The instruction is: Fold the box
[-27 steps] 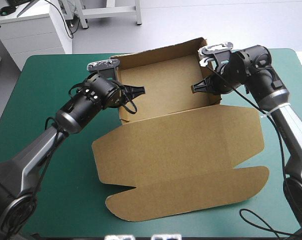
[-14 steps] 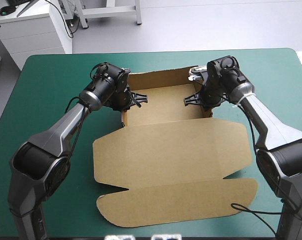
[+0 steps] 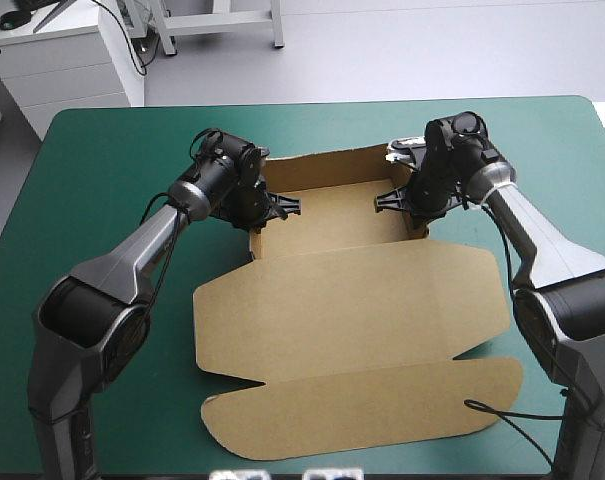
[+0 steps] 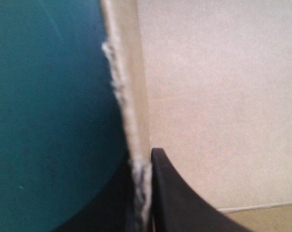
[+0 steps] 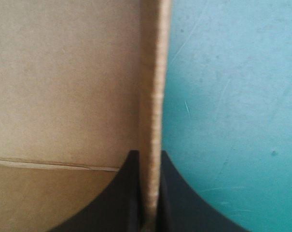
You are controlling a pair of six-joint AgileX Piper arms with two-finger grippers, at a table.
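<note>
The left arm (image 3: 132,262) comes in from the near left and the right arm (image 3: 542,240) from the near right. Both stretch far and bend inward. Both grippers point nearly straight down, well apart. Each pair of black fingers is all but closed, pinching a wall of the box (image 3: 332,225).

light: bright, even | shadows: soft, faint inside box (image 3: 332,225) | left wrist view: dimmer

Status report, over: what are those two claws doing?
Left gripper shut on the box, left wall; right gripper, right wall. Tray open, lid flat. Nothing obstructing.
</note>
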